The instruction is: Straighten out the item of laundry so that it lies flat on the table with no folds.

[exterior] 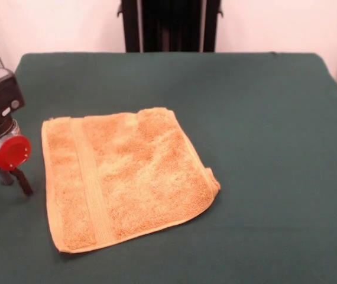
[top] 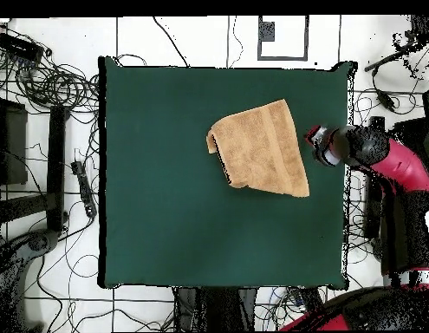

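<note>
Here, at the front view's left edge, the red and black gripper [exterior: 13, 178] hangs over the table [exterior: 275, 148], its two dark fingers [exterior: 23, 182] slightly parted and holding nothing. Just beside it lies the towel [exterior: 127, 177], a fuzzy orange-tan terry square with a flat woven band. Its right edge is doubled over.
</note>
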